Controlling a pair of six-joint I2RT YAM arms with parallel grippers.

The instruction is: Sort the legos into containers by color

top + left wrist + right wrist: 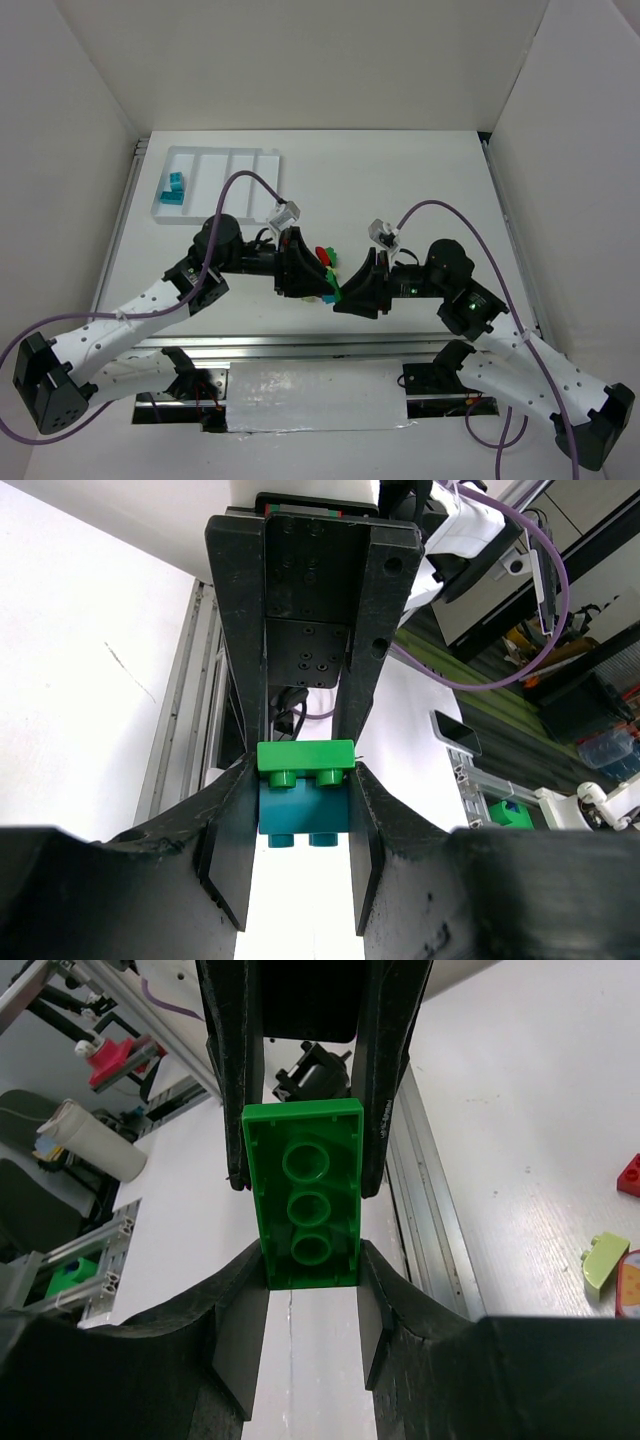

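Observation:
My two grippers meet tip to tip at the table's middle. In the left wrist view my left gripper [303, 825] is shut on a teal-blue lego [303, 815] that is stuck to a green lego [305, 754]. In the right wrist view my right gripper [310, 1270] is shut on the near end of that green lego [305, 1195], seen from its underside. In the top view the left gripper [312, 276] and right gripper [348, 286] hide most of the pair. The white tray [250, 160] stands at the back left, with teal-blue legos [175, 188] in its leftmost compartment.
Loose legos lie just by the grippers: a red one [323, 252] and green ones [332, 291]. The right wrist view shows a red lego [630, 1174] and a yellow-green one [604, 1260] on the table to the right. White walls enclose the table.

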